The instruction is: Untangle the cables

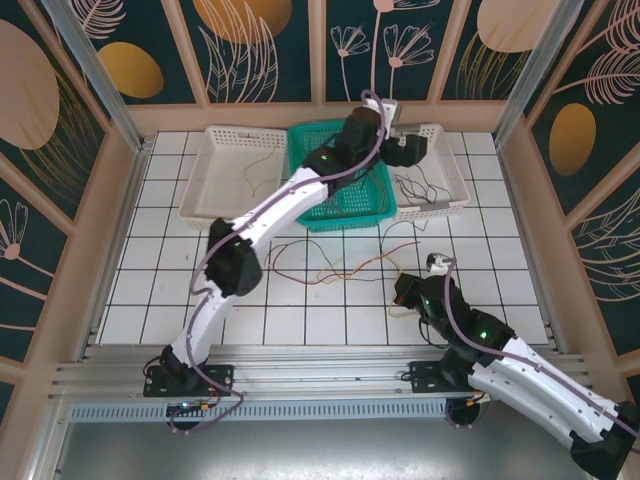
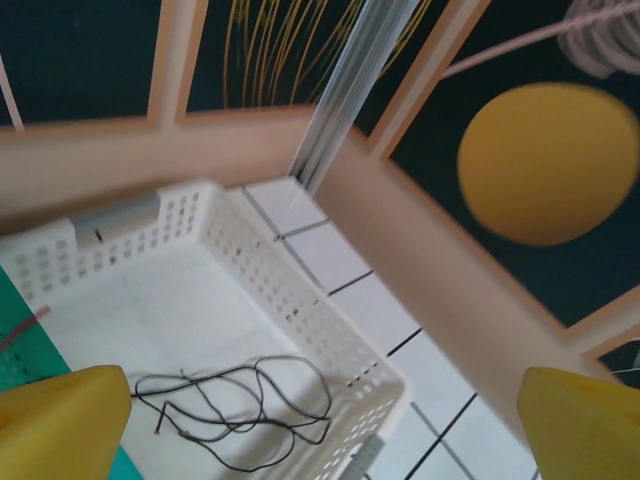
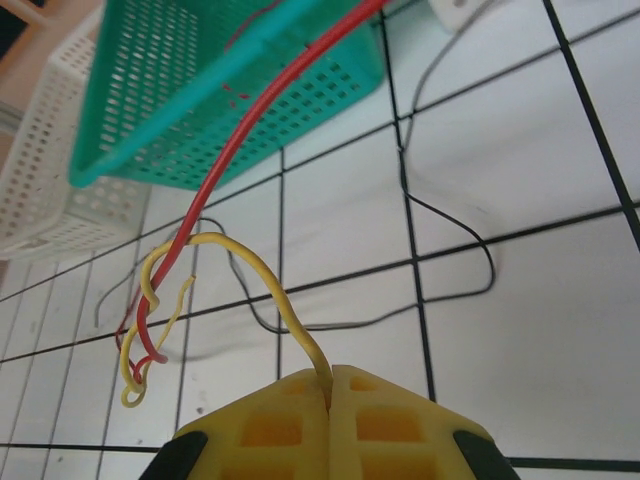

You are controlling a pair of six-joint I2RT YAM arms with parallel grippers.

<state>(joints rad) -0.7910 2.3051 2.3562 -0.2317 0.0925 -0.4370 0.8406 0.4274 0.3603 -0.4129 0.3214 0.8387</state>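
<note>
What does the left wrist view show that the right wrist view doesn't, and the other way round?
Left wrist: the open left gripper above a white basket holding a coiled black cable. Right wrist: the right gripper shut on a yellow cable twisted with a red cable, and a loose black cable on the tiles. Both: the green basket and the tiled table.

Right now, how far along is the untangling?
Done: one black cable lies alone in the white basket, under the open left fingers. In hand: right fingers shut on the yellow cable. To do: it is twisted with the red cable; a second black cable lies on the tiles.
</note>
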